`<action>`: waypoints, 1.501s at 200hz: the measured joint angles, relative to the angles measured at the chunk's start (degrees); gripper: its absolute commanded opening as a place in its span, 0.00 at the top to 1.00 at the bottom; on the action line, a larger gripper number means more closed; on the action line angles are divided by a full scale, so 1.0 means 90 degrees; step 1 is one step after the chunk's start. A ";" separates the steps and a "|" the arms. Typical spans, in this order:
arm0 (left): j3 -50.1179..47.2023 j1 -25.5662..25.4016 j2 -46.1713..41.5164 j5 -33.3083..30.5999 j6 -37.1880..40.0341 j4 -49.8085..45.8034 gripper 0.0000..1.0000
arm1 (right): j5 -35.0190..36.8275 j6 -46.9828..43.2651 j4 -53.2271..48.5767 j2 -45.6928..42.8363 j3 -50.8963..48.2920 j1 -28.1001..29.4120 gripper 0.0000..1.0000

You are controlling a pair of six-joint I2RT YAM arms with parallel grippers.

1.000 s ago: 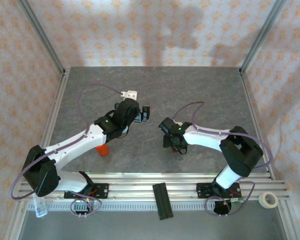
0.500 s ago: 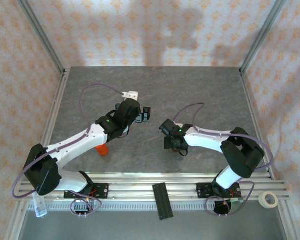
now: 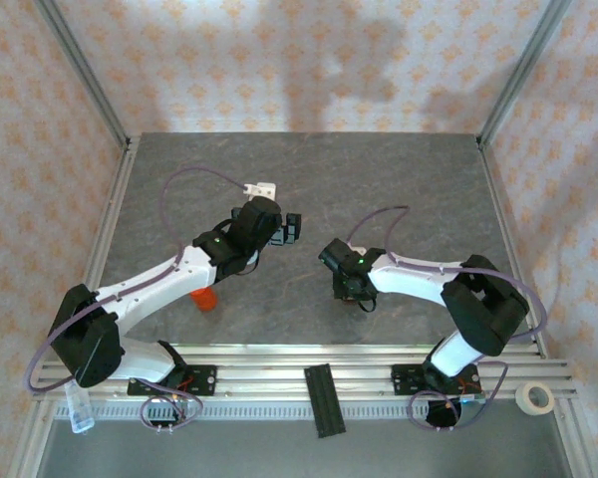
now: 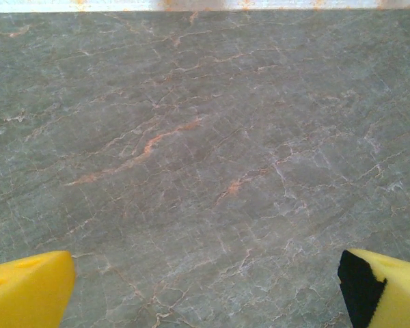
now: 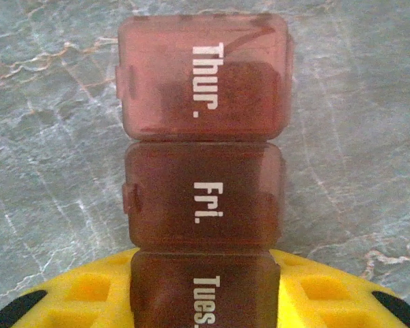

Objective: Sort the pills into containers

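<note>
Two tools: the right tool (image 5: 205, 295) is closing on the reddish-brown strip of containers (image 5: 203, 123), left tool (image 4: 205, 287) hangs wide open above the tabletop (image 4: 191, 137).

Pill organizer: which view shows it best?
Right wrist: the pill organizer is close up, Thur., Fri. and Tues. lids readable. Top external: the right gripper, closing on it, covers it. Left wrist faces marble tabletop.
</note>
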 measured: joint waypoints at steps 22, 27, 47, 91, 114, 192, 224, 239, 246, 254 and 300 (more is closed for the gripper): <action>0.0000 0.0100 0.0000 0.0051 -0.0240 0.0007 0.00 | -0.0005 -0.0085 0.0017 -0.0029 0.0002 0.0000 0.67; -0.0002 0.0151 0.0000 0.0095 -0.0308 0.0010 0.00 | -0.0005 -0.0117 0.0017 -0.0041 0.0002 0.0000 0.67; -0.0039 0.0362 -0.0002 0.0148 -0.0670 0.0039 0.00 | -0.0029 -0.0226 0.0017 -0.0155 0.0041 -0.0039 0.68; -0.0228 0.0534 -0.0136 0.0146 -0.1173 0.0041 0.00 | -0.0449 -0.0690 0.0170 -0.0517 0.0423 -0.0600 0.70; -0.0393 0.0595 -0.0347 0.0325 -0.1178 0.0100 0.00 | -0.0784 -0.1081 0.0325 -0.0699 0.0658 -0.0840 0.68; -0.0585 0.1319 -0.0306 0.2681 -0.1790 0.1061 0.00 | -0.2225 -0.2754 0.0678 -0.1107 0.1107 -0.0903 0.68; -0.0585 0.1316 -0.0236 0.3475 -0.2159 0.1545 0.00 | -0.2404 -0.2892 0.0755 -0.1052 0.1151 -0.0908 0.70; -0.0585 0.1316 -0.0148 0.3791 -0.2353 0.1775 0.00 | -0.2416 -0.2873 0.0857 -0.0945 0.1205 -0.0908 0.70; -0.0585 0.1316 -0.0095 0.3920 -0.2458 0.1885 0.00 | -0.2419 -0.2839 0.0930 -0.0891 0.1217 -0.0908 0.70; -0.0602 0.1316 -0.0022 0.4063 -0.2591 0.2052 0.00 | -0.2424 -0.2795 0.1003 -0.0843 0.1219 -0.0916 0.70; -0.1090 0.1316 0.0347 0.4673 -0.3480 0.3225 0.00 | -0.2475 -0.2562 0.1234 -0.0697 0.1219 -0.0933 0.73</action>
